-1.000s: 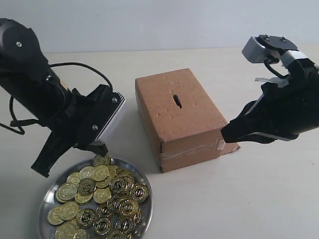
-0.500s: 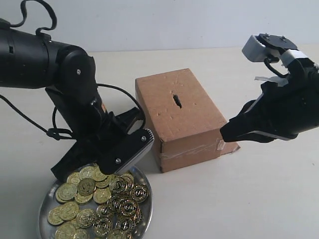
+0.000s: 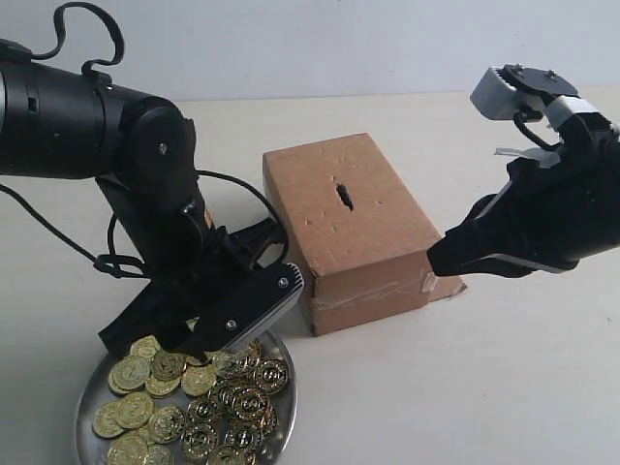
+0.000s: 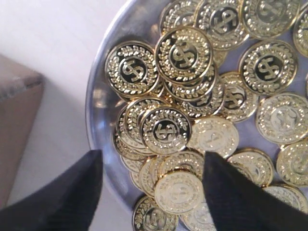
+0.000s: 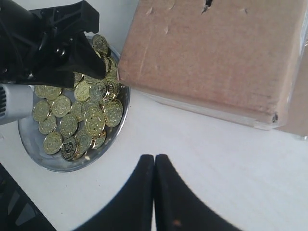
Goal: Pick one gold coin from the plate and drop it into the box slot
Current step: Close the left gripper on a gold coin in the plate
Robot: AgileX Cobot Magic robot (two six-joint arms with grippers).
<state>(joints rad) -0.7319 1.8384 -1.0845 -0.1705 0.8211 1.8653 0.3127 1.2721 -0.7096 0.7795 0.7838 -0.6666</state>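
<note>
The silver plate [image 3: 287, 386] lies at the front left, heaped with gold coins [image 3: 225, 402]. My left gripper [image 3: 179, 341] hangs low over the plate's far side and is open. In the left wrist view its black fingers [image 4: 67, 192] straddle the coins by the plate's rim [image 4: 98, 96], and one pale gold coin [image 4: 179, 192] lies between them, not held. The brown box [image 3: 358, 242] stands in the middle, its dark slot [image 3: 344, 196] on top. My right gripper [image 3: 441, 262] hovers right of the box, shut and empty [image 5: 154, 158].
The left arm's black links and cable [image 3: 107, 145] rise over the table's left side. The box's taped end [image 3: 373, 295] faces the front, close to the plate. Bare light table [image 3: 436, 387] lies at the front right.
My left arm has swung down and toward the box, bringing its open gripper low over the coins. The right arm has not moved.
</note>
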